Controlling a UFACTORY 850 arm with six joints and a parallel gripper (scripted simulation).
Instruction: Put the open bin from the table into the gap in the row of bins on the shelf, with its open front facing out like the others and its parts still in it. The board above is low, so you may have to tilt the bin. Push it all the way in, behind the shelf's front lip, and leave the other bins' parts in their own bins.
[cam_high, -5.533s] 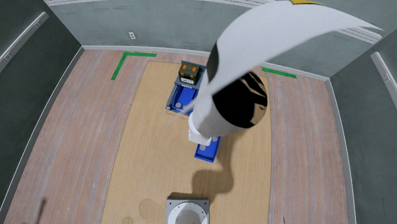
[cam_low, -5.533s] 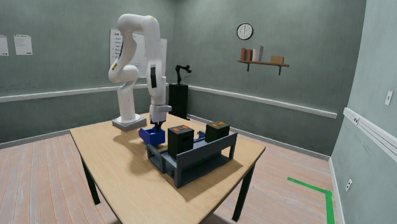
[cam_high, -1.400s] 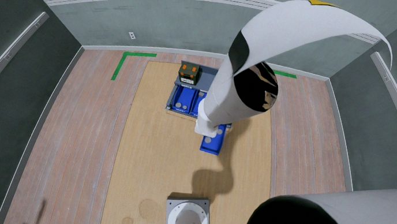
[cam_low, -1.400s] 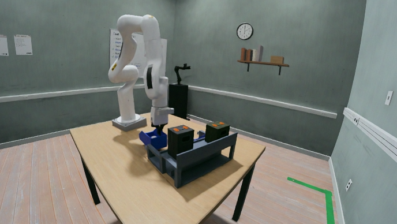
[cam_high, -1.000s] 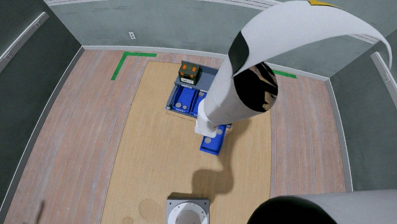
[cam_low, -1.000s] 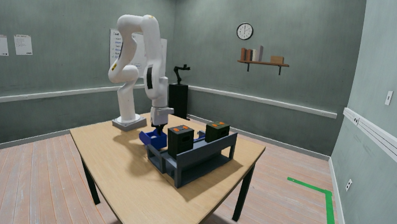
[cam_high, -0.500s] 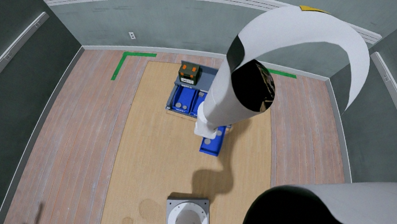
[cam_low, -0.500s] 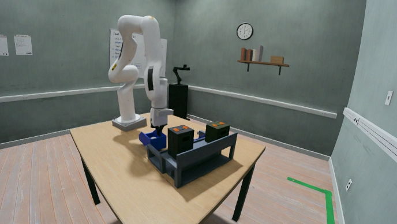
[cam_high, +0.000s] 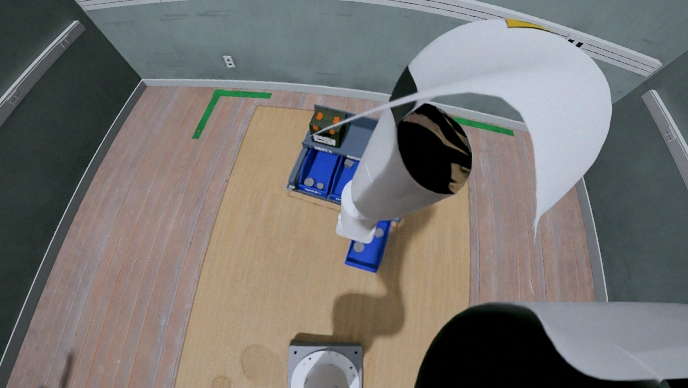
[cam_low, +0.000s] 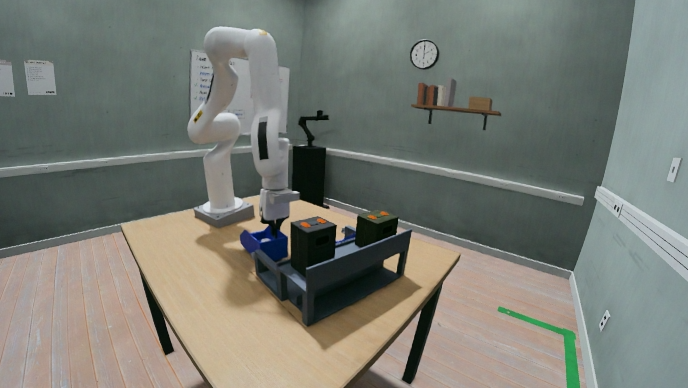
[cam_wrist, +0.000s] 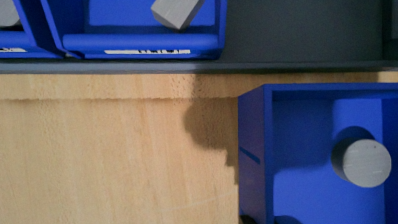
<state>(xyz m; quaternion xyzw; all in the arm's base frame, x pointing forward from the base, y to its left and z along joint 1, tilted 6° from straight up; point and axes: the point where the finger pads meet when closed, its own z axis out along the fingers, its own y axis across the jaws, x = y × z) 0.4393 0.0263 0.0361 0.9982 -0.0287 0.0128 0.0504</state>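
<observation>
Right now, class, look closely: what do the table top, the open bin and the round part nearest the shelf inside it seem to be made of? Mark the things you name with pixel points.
Table top (cam_high: 280, 280) (cam_low: 235, 320) (cam_wrist: 125, 165): probably wood or veneer, satin; fine pale grain.
Open bin (cam_high: 367, 260) (cam_low: 274, 249) (cam_wrist: 255, 130): likely moulded plastic, low sheen; even blue, thin walls.
Round part (cam_high: 379, 232) (cam_wrist: 367, 164): perhaps brushed metal, dull grey; faint streaks.
</observation>
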